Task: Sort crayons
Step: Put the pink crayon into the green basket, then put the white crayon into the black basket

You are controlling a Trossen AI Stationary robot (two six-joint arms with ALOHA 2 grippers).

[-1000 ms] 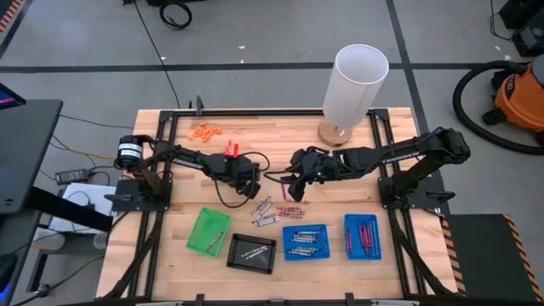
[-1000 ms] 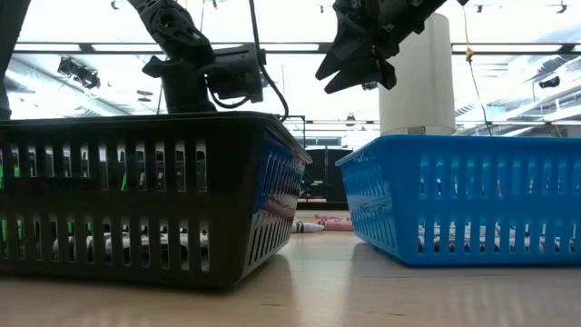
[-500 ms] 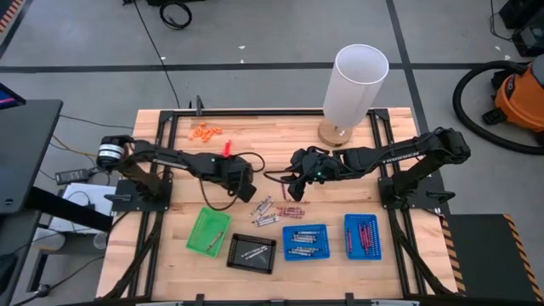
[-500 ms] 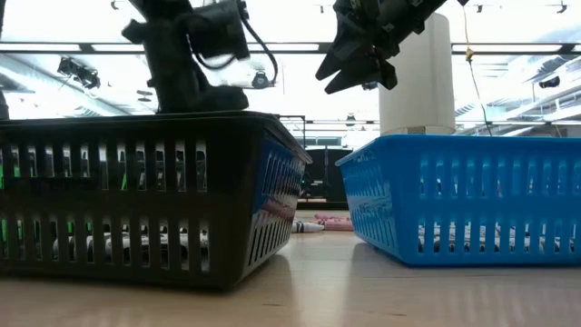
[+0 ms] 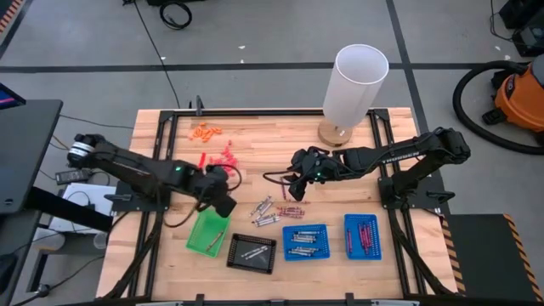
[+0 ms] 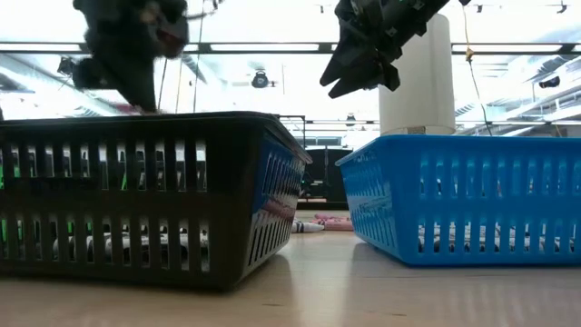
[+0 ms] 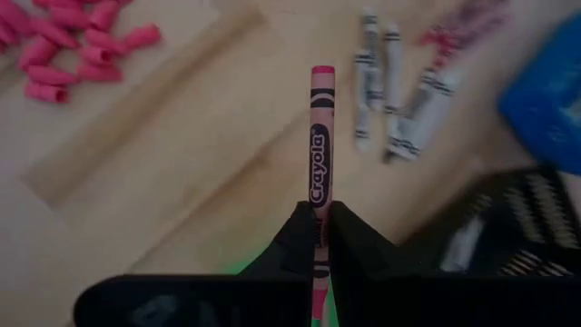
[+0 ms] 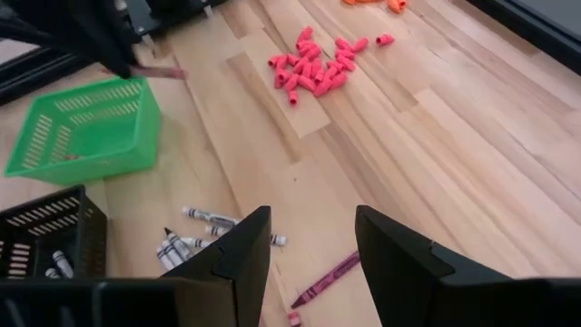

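Observation:
Loose crayons lie flat mid-table, grey-white ones (image 5: 265, 212) beside maroon ones (image 5: 291, 209). My left gripper (image 5: 227, 206) hovers over the far right corner of the green tray (image 5: 208, 231), shut on a pink-red crayon (image 7: 319, 136). That crayon also shows in the right wrist view (image 8: 166, 73). My right gripper (image 5: 296, 190) hangs open above the pile's far side, with nothing between its fingers (image 8: 234, 254). More crayons lie in the black tray (image 5: 252, 252) and the two blue trays (image 5: 304, 241) (image 5: 362, 235). My left gripper pinches the pink-red crayon between its two fingers at one end of the wrapper (image 7: 318, 214). The fingers lie across the crayon, and most of its length sticks out to one side of them. They slant steeply down from above. The crayon is lifted clear of the table.
A heap of pink chunky bits (image 5: 224, 157) and some orange bits (image 5: 204, 132) lie at the far left. A tall white cylinder on a wooden base (image 5: 357, 85) stands at the far right. Bare wood lies between the heap and the green tray.
My left gripper has risen and swung from beside the crayon pile toward the table's left and near edge, to above the green tray. It has stayed shut on the crayon.

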